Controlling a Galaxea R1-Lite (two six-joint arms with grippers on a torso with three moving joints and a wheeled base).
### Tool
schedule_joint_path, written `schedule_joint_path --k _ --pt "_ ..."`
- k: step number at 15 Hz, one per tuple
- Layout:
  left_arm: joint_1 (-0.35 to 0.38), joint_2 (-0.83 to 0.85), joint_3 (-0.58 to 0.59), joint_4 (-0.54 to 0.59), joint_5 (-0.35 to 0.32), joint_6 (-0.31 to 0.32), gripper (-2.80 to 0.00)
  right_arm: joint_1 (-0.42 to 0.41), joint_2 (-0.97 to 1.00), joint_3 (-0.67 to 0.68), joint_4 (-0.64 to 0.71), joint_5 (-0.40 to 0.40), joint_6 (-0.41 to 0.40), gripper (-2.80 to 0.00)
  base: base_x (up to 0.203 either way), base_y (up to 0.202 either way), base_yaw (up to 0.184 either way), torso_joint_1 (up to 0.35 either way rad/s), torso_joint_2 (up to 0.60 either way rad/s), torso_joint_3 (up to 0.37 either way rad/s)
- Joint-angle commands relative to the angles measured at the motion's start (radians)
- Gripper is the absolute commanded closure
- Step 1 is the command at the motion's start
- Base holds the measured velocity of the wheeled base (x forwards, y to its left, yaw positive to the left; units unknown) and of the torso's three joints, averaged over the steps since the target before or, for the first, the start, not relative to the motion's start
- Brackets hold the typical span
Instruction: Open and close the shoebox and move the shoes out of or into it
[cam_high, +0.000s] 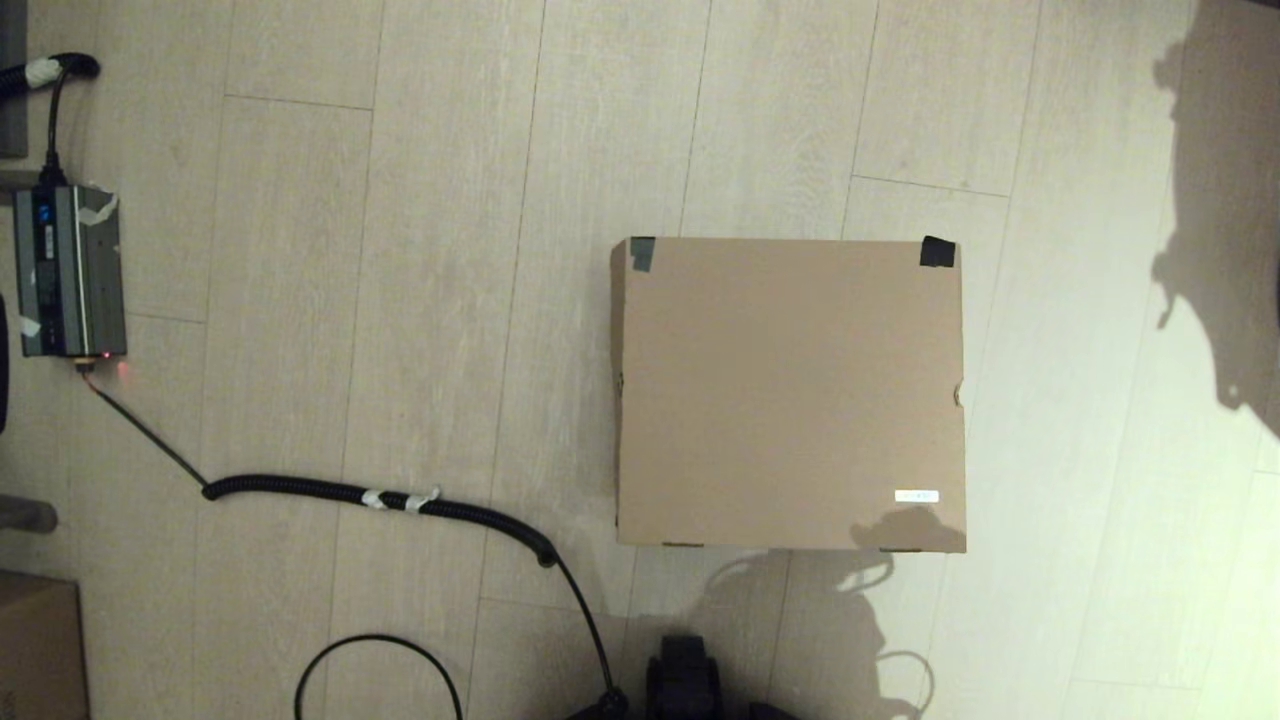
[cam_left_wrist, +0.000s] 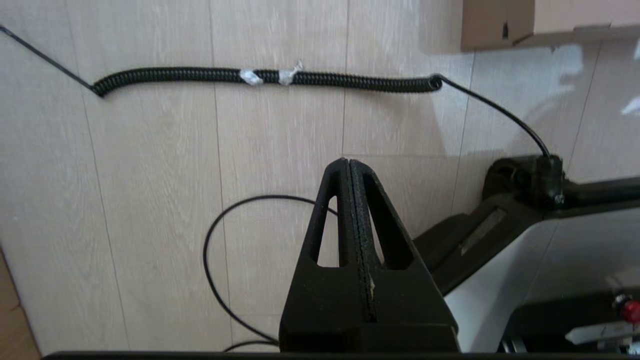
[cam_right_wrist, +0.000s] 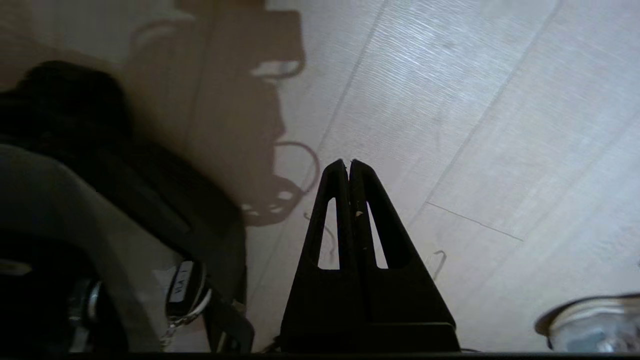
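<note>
shoebox (cam_high: 790, 395): I see it shut flat on the floor (cam_high: 400, 250), lid down, two dark tape pieces (cam_high: 937, 251) on the corners of the edge farthest from me, small white label (cam_high: 916, 496) near the corner closest to my right side. A pale shoe shows in part at the lower right of the right wrist view; whether the other is inside, I cannot see.

left claw (cam_left_wrist: 348, 162): closed on nothing, fingers pressed together, hanging low over bare floor. The box's near corner (cam_left_wrist: 492, 32) lies ahead of it and off toward my right, well apart, past the coiled cable (cam_left_wrist: 265, 77).

right claw (cam_right_wrist: 348, 162): also closed and empty, pointing at bare floor. The box does not show in its view, so I cannot place it from there.

nearer arm: the box sits right of my centre line in the head view, so I judge the right arm has the shorter reach to the front edge.

axis that matters: the taped far edge reads to me as the hinge, running left to right across my front. So the free lip (cam_high: 790, 546) is the near one, facing both claws.

next move as I judge it: open a claw, bring it forward to that near lip, lift up and away from me.

watch: the coiled cable lies between the left claw and the box.
</note>
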Motion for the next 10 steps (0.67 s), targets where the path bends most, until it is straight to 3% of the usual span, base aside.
schedule_joint_path --k 1,6,10 --pt "0.000 -0.018 0.001 0.002 0.002 -0.005 0.00 0.064 -0.015 0.003 0.003 0.000 0.017 0.00 0.000 0.000 0.000 0.000 0.00 0.000" --pt "0.000 -0.018 0.001 0.000 0.003 -0.008 0.00 0.028 -0.265 0.004 0.003 -0.005 0.037 0.00 0.000 0.000 0.000 0.000 0.00 0.000" --pt "0.000 -0.018 0.001 0.000 0.017 -0.012 0.00 0.020 -0.267 0.005 0.005 -0.008 0.051 0.00 0.000 0.000 0.000 0.000 0.00 0.000"
